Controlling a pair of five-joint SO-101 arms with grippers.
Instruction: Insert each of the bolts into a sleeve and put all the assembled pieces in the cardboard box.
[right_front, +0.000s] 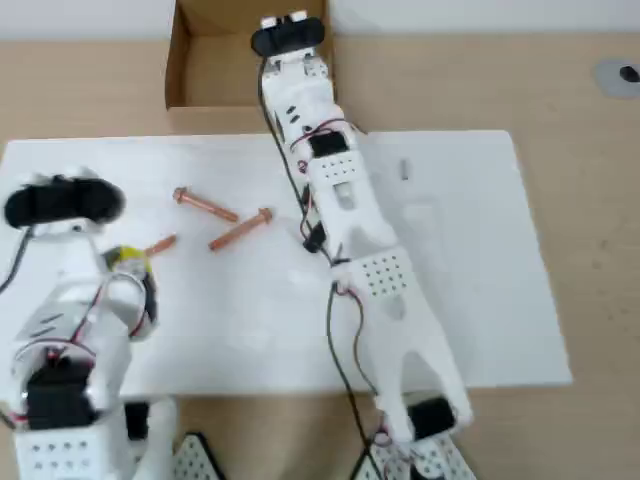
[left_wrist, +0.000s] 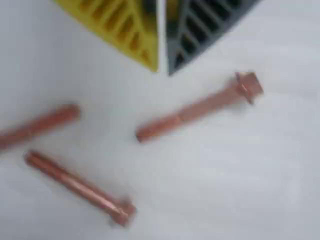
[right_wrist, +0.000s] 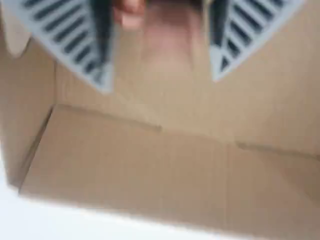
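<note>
We see the right arm stretched across the flat white rectangular board to the open brown cardboard box, which sits on the light wooden worktop at about 11 o'clock from the board's centre, just beyond its far edge. The right end effector hangs over the box's inside, its two grey ribbed fingers standing well apart above the cardboard floor. Between them, close to their roots, we make out a blurred copper-coloured shape; we cannot tell what it is or whether either finger touches it.

The left end effector sits over the board at about 9 o'clock from its centre. Its yellow finger and dark grey finger are drawn together at the tips with only a sliver between them, and they grip nothing.

Three copper-coloured hex-head metal bolts lie flat on the board, at roughly 10 o'clock from its centre. The farthest bolt lies with its head toward 9 o'clock. The middle bolt lies just beside it, head toward 2 o'clock, the two apart but near. The nearest bolt lies right by the left end effector, at its 2 o'clock, and is partly hidden by it.
</note>
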